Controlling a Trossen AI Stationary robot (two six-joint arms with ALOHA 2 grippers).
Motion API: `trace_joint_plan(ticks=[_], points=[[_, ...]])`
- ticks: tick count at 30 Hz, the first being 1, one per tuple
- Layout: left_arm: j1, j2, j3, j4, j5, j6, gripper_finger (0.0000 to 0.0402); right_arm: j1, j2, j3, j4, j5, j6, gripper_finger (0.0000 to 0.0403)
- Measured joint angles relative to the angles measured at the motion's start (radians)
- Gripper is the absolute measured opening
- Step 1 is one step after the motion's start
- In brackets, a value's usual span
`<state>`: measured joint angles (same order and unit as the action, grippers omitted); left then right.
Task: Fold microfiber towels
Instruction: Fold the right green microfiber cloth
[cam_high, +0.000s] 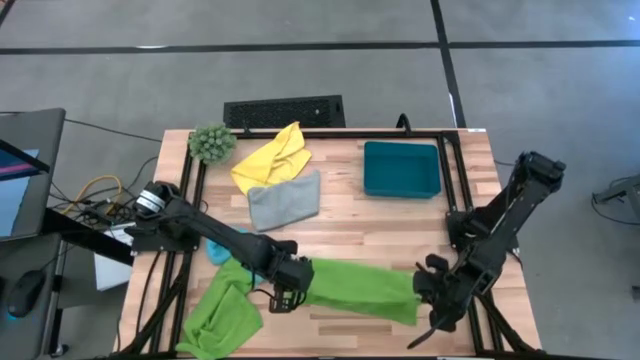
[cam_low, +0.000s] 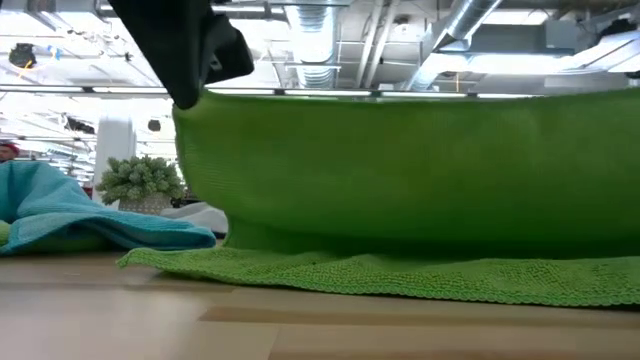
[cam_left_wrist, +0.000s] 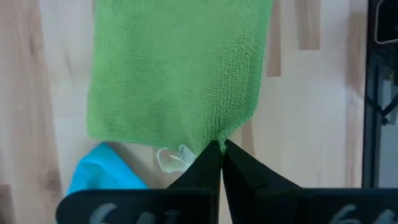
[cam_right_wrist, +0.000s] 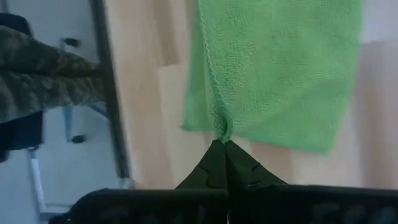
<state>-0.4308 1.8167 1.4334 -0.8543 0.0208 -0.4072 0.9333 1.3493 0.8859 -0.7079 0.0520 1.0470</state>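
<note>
Fuzzy green plant ball (cam_high: 212, 143) (table's far left corner), black keyboard (cam_high: 284, 111), teal tray (cam_high: 402, 169)

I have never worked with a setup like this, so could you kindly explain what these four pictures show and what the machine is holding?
It is a robot with two dark arms at a wooden table. One picture looks straight down from above, one looks level across the table top, and two come from cameras on the arms' wrists. The left gripper and the right gripper are each shut on an edge of one lime green towel, which is stretched between them and partly lifted, with its lower part on the wood. Also on the table are another lime green towel, a light blue towel, a grey towel, a yellow towel, a teal tray and a fuzzy green plant ball.
</note>
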Motion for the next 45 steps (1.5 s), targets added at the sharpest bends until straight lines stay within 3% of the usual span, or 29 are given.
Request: trace_joint_plan(ticks=[9,18,28,45], points=[[-0.032,0.000,-0.001,0.018,-0.014,-0.033,0.0000,0.009,0.107,0.000,0.040,-0.029,-0.001,0.0003],[-0.036,0.001,-0.095,0.126,0.002,-0.072,0.0000,0.009,0.113,0.000,0.068,-0.031,-0.002,0.0003],[-0.045,0.055,-0.102,0.199,0.023,-0.072,0.0000,0.007,0.197,0.000,0.133,-0.057,-0.006,0.0004],[-0.039,0.084,-0.102,0.180,0.020,-0.068,0.0003,-0.015,0.211,-0.001,0.140,-0.159,-0.018,0.0052]])
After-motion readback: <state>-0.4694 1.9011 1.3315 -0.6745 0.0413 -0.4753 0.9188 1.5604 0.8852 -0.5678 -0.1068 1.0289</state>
